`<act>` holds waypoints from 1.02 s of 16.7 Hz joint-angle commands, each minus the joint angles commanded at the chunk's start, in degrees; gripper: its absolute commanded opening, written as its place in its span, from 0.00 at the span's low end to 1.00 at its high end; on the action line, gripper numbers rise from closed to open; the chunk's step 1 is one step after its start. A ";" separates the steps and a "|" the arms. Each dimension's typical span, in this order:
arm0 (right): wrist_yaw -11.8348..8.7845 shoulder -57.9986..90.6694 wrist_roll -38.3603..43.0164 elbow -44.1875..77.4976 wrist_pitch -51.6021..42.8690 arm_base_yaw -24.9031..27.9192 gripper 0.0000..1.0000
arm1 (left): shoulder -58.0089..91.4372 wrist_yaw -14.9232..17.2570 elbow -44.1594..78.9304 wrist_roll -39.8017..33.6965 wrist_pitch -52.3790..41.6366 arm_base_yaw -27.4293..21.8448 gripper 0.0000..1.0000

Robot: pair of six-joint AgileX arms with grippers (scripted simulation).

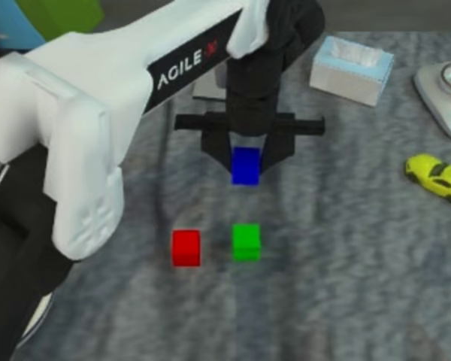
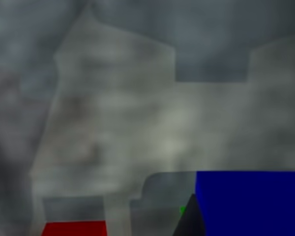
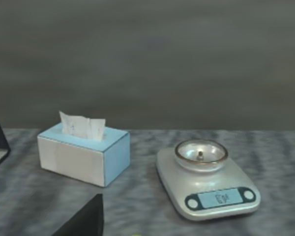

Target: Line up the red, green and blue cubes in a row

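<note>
Only the top view takes in the whole layout: the left pincer (image 1: 246, 154) reaches out over the middle of the grey desk (image 1: 346, 248), pinching the blue cube (image 1: 246, 165) between its dark fingers, while the red cube (image 1: 186, 247) and the green cube (image 1: 246, 241) sit nearer the front edge, side by side but apart, the green one almost straight below the blue one in that view. The left wrist view shows much less, just a large face of the blue cube (image 2: 250, 201) close up, the top of the red cube (image 2: 73, 228) at the frame's edge and a speck of the green cube (image 2: 182, 210). The right wrist view shows none of the cubes, but a light blue tissue box (image 3: 83, 152) and a silver kitchen scale (image 3: 206, 179); both also appear toward the far right of the top view, with a yellow toy car (image 1: 437, 177) nearer. All three cubes are plain, matte and equal in size. The right pincer shows in part at the bottom edge of the right wrist view.
</note>
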 joint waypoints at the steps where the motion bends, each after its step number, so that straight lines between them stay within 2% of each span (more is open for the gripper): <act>1: 0.00 0.00 0.00 0.00 0.00 0.00 1.00 | 0.52 -0.10 1.45 -4.21 -0.79 -2.83 0.00; 4: 0.00 0.00 0.00 0.00 0.00 0.00 1.00 | 1.31 -0.52 4.93 -13.19 -2.36 -9.60 0.00; 6: 0.00 0.00 0.00 0.00 0.00 0.00 1.00 | 1.33 -0.76 6.15 -16.11 -2.75 -12.08 0.00; 13: 0.00 0.00 0.00 0.00 0.00 0.00 1.00 | 1.05 -0.78 5.27 -16.51 -1.76 -12.43 0.00; 17: 0.00 0.00 0.00 0.00 0.00 0.00 1.00 | 0.64 -0.81 -3.66 -16.29 6.51 -12.59 0.00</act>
